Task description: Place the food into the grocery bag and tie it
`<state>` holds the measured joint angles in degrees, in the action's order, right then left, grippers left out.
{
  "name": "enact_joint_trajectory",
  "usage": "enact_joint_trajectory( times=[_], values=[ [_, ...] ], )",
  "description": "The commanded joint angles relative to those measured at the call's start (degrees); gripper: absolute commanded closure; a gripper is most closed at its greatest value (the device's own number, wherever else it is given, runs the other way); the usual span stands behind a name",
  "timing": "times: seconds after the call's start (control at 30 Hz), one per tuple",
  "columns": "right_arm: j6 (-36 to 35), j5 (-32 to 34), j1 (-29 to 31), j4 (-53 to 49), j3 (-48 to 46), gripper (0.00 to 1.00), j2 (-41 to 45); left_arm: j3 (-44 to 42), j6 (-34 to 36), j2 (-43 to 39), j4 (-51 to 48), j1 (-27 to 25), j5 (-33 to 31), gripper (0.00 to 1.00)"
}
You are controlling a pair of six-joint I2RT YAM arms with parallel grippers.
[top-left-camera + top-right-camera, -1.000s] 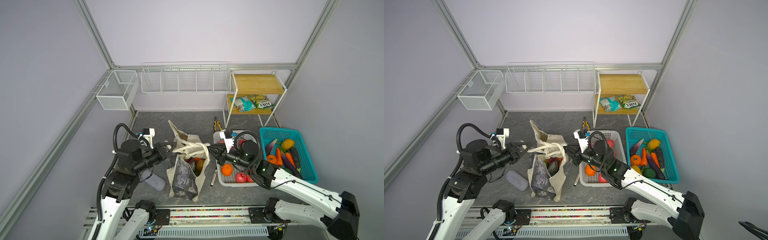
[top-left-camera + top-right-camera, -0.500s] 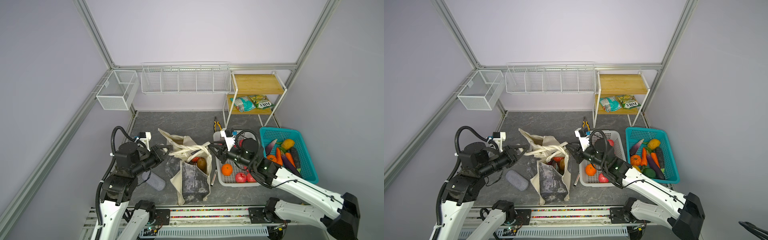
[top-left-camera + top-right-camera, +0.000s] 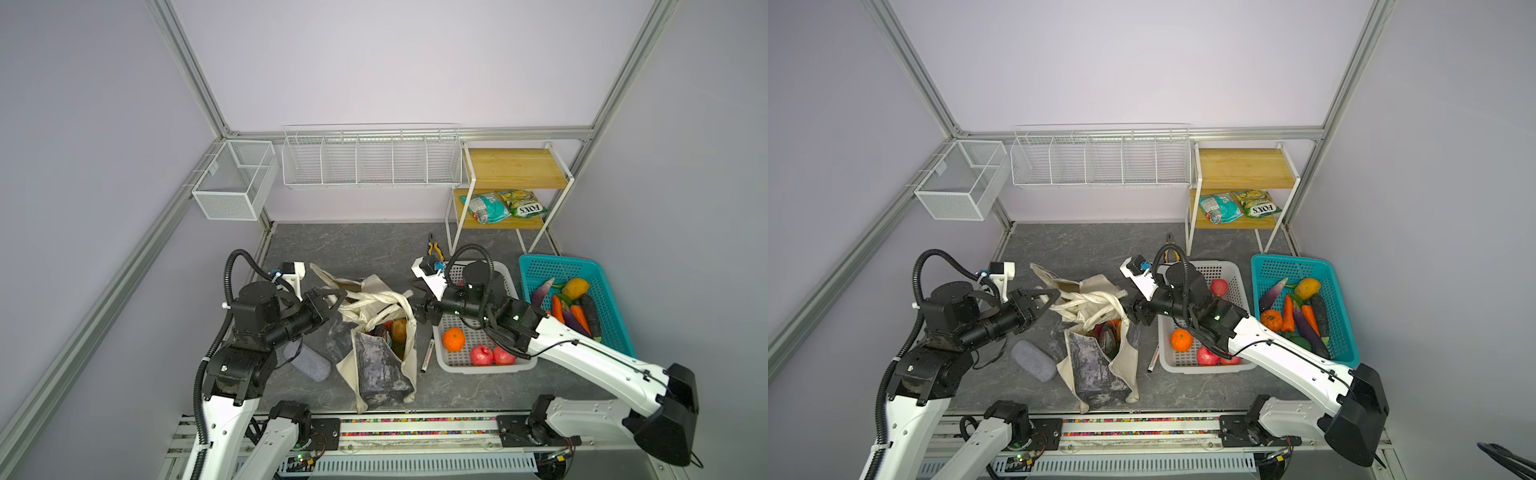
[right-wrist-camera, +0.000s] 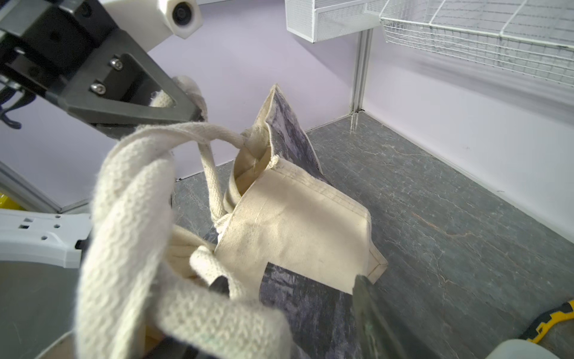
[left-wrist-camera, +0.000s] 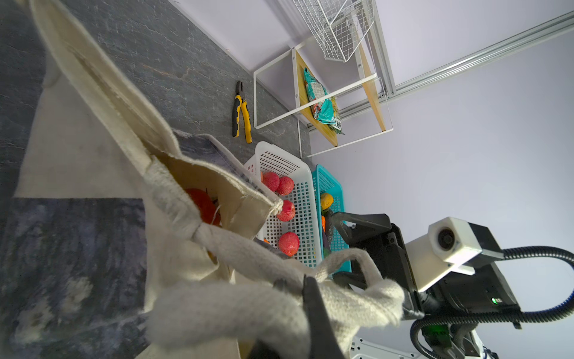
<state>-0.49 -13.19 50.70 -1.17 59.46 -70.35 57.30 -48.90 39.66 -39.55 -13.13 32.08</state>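
Down on the grey tabletop [image 3: 332, 245], between the two arms, the grocery bag [image 3: 380, 365] sits slumped with its mouth gaping. The marbled panel faces the front edge. You can see some fruit [image 3: 398, 328] tucked inside it in both top views.

The left gripper [image 3: 338, 297] is clenched tight on the cream strap handles [image 3: 374, 301], pinching them at its tips and holding them bunched above the bag's opening. The right gripper [image 3: 415, 309] sits just on the other side of that bundle, and its fingers are spread wide apart with nothing squeezed between them. In the right wrist view one loop of strap lies against a finger [image 4: 221, 285], but that's about it.

Plenty of food isn't packed. An orange [image 3: 454, 338] and red fruits [image 3: 482, 354] are in the white basket [image 3: 484, 368] right beside the bag. The teal basket [image 3: 540, 266] further right is full of veggies. Two snack packets [image 3: 486, 208] lie on the lower board of the wooden shelf [image 3: 515, 166] at the back. A marker [image 3: 427, 353] lies between the bag and the white basket, and a grey pouch [image 3: 309, 365] sits on the bag's left.
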Motion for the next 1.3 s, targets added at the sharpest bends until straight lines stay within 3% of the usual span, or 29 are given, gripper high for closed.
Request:
enact_joint_trajectory(
  times=[0.0,0.17,0.37,0.57,0.73,0.9,1.1,1.27],
  values=[
    [-7.6,-2.6,0.9,-0.4,1.6,0.30,-0.9,-0.8,1.0,0.2,0.8,0.1,2.0,1.00],
    [-13.3,-3.3,0.9,-1.4,4.5,0.27,-2.8,-1.0,1.2,0.3,0.8,0.1,2.2,1.00],
    [-17.6,-8.1,1.3,-3.1,7.4,0.32,-4.7,-1.6,1.2,0.3,1.0,0.1,2.2,1.00],
    [-19.1,-11.9,2.1,-4.1,8.7,0.44,-5.3,-2.4,1.0,0.7,1.7,0.1,2.0,1.00],
    [-19.1,-12.1,2.6,-4.8,10.2,0.71,-5.3,-3.2,0.8,0.8,1.8,0.1,1.3,1.00],
    [-19.1,-10.1,2.8,-5.9,11.2,0.93,-4.7,-3.3,1.3,0.7,0.8,0.1,0.0,1.00],
    [-13.8,-1.7,0.9,-4.6,9.1,0.93,-2.5,-1.1,3.8,-0.2,-4.6,0.1,-6.4,1.00],
    [-1.8,6.7,-4.4,1.4,2.7,0.93,1.7,0.9,5.2,-1.5,-10.6,0.1,-16.8,1.00]
  ],
)
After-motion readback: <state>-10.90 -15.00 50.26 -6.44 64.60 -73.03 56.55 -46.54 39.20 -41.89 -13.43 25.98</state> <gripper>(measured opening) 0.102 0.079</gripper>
